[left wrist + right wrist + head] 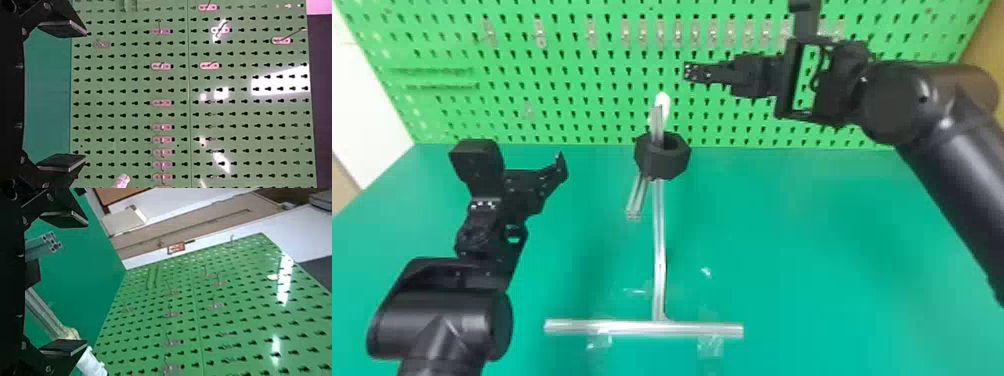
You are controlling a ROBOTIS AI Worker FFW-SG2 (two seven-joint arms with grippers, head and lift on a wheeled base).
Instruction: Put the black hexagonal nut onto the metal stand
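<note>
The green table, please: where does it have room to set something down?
The green table is mostly bare between the metal stand and the right arm, and between the stand and the left arm. It's crowded around the black hexagonal nut and near the taped crossbar.

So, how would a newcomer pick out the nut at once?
On the green table before the pegboard, find the silvery metal stand. Near its top sits the black hexagonal nut: a chunky ring with a hole, dark where the neighbouring bars are pale.
</note>
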